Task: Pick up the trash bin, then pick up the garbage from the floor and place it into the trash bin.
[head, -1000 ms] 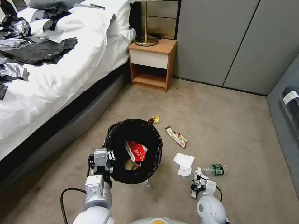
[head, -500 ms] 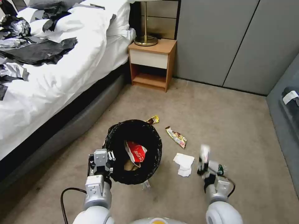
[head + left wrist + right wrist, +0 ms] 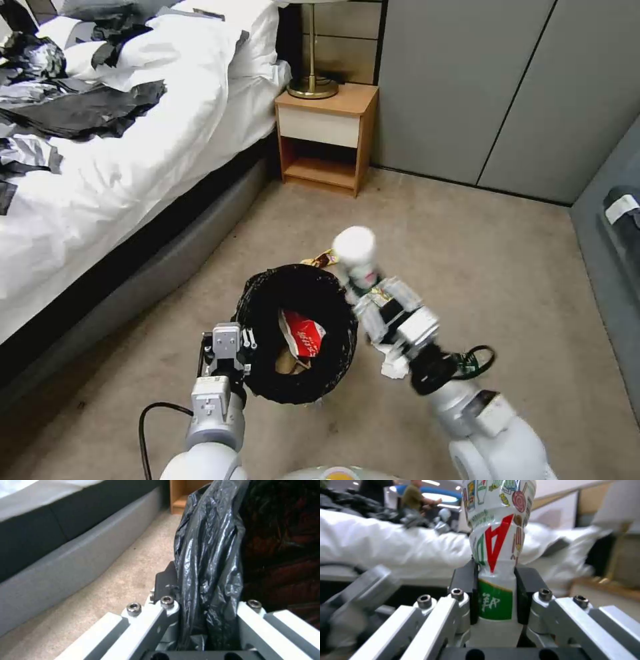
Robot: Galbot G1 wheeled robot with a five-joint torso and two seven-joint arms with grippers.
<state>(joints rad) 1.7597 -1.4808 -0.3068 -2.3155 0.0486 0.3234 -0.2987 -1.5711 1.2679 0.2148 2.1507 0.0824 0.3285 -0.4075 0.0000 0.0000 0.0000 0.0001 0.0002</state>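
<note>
Raised bottle [image 3: 496, 555] between right gripper [image 3: 495, 592] fingers [image 3: 465, 585]

Beige carpet floor [image 3: 467, 233] — a yellow wrapper [image 3: 325, 258] lies near centre, a white tissue [image 3: 393, 363] at about four o'clock from it, a green-labelled bottle [image 3: 469, 363] just beyond; wooden nightstand [image 3: 327, 133] stands at twelve o'clock.

A nightstand [image 3: 327, 137] stands right of the bed [image 3: 120, 153].
</note>
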